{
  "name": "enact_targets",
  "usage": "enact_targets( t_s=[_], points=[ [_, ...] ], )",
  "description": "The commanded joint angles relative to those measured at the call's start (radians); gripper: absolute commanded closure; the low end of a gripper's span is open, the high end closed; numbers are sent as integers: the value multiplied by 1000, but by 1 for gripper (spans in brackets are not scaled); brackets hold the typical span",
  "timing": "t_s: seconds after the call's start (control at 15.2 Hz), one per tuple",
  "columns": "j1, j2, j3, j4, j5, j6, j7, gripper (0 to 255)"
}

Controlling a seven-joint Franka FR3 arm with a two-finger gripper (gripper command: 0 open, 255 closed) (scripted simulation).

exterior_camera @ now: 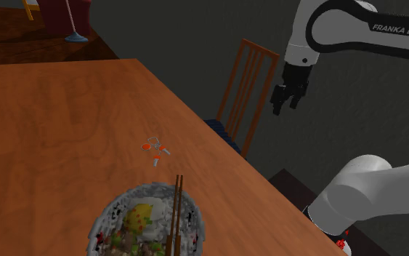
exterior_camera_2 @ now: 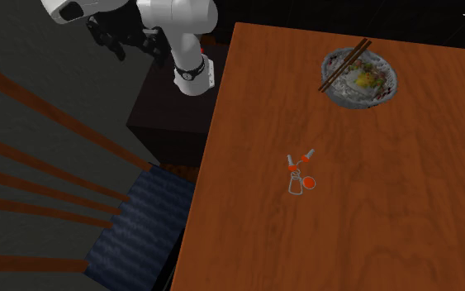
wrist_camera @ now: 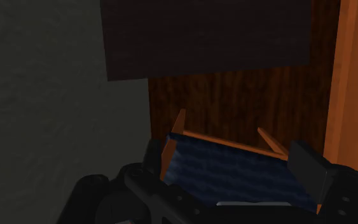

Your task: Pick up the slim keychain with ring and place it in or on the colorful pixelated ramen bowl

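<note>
The slim keychain (exterior_camera: 155, 150) lies flat on the wooden table (exterior_camera: 65, 124): a thin wire ring with small orange and pale tags, also seen from above as the keychain (exterior_camera_2: 298, 174). The ramen bowl (exterior_camera: 149, 227), grey-rimmed with colourful pixelated food and two brown chopsticks across it, sits near the shoulder view's bottom edge; from above the bowl (exterior_camera_2: 360, 79) stands apart from the keychain. My gripper (exterior_camera: 286, 101) hangs open and empty in the air off the table's edge, over a chair. The gripper (exterior_camera_2: 125, 45) is far from both objects. In the wrist view the fingers (wrist_camera: 154, 154) stand wide apart.
A wooden chair (exterior_camera: 247, 86) with a blue cushion (exterior_camera_2: 144, 227) stands pushed against the table's side, right under the gripper; its seat (wrist_camera: 234, 168) shows between the fingers. The dark stand (exterior_camera_2: 173, 107) sits beside the table edge (wrist_camera: 355, 95). A floor lamp base (exterior_camera: 76, 38) stands far back.
</note>
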Motion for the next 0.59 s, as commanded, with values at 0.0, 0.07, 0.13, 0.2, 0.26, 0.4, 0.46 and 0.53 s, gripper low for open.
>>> enact_targets(
  t_s=[0.0,0.07,0.13,0.2,0.26,0.4,0.46,0.53],
  points=[
    [0,0,0,0,0,0,0,0],
    [10,17,14,0,14,22,9,0],
    [20,35,28,1,27,44,17,0],
    [30,53,42,2,39,66,26,0],
    [39,72,56,5,51,88,34,0],
    [58,113,84,14,73,131,50,0],
    [67,134,98,19,83,152,57,0],
    [76,155,112,26,92,173,65,0]
  ],
)
